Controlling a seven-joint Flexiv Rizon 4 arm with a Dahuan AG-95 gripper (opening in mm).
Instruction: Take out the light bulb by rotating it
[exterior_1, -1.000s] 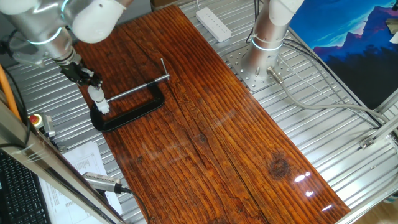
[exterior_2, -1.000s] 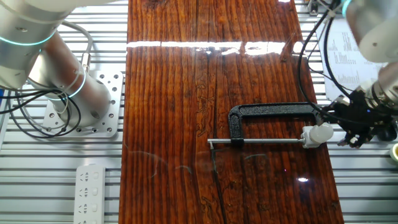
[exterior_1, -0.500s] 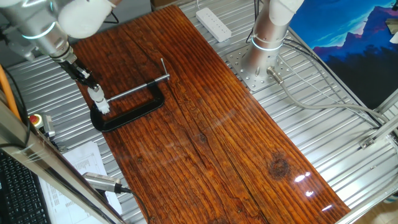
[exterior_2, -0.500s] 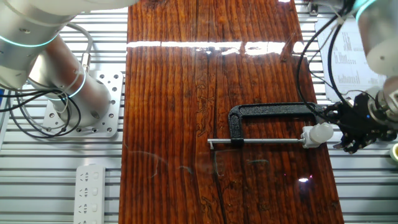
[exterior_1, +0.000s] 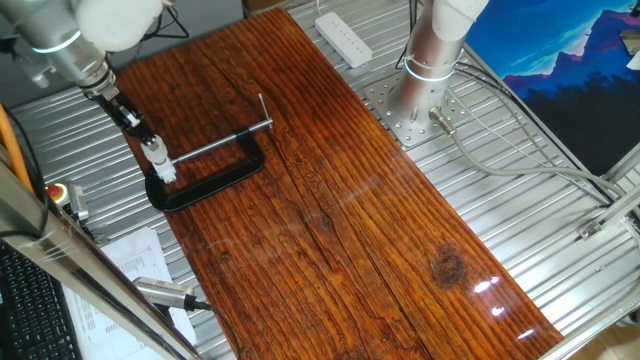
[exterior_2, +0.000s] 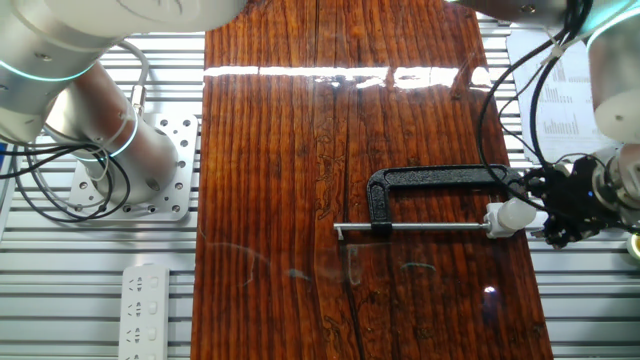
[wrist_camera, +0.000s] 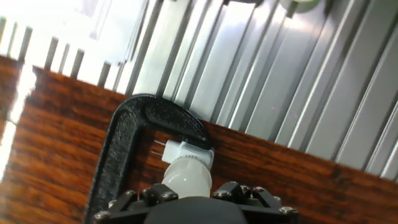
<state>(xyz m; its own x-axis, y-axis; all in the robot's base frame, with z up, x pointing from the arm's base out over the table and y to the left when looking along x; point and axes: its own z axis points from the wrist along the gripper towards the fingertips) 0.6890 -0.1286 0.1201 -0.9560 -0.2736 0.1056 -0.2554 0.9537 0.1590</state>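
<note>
The light bulb (exterior_1: 155, 152) is small and frosted white, seated in a white socket (exterior_1: 166, 172) at the end of the black C-clamp (exterior_1: 215, 178) on the wooden board. My gripper (exterior_1: 146, 140) comes in from the upper left, its black fingers closed around the bulb's rounded end. From the other side, the light bulb (exterior_2: 516, 213) stands upright by the C-clamp (exterior_2: 430, 178), with the gripper (exterior_2: 543, 210) at its top end. In the hand view the light bulb (wrist_camera: 185, 176) fills the gap of the gripper (wrist_camera: 186, 186), with the socket (wrist_camera: 186, 151) and C-clamp (wrist_camera: 118, 149) beyond.
A second arm's base (exterior_1: 430, 60) stands on the ribbed metal table at the back right, next to a white power strip (exterior_1: 343, 38). Papers (exterior_1: 130, 260), a red button (exterior_1: 58, 192) and a metal-handled tool (exterior_1: 165, 292) lie left of the board. Cables (exterior_2: 530, 90) hang near the gripper.
My arm's upper links have swung left and back, and the wrist has turned about the bulb. The bulb, socket and clamp sit where they were.
</note>
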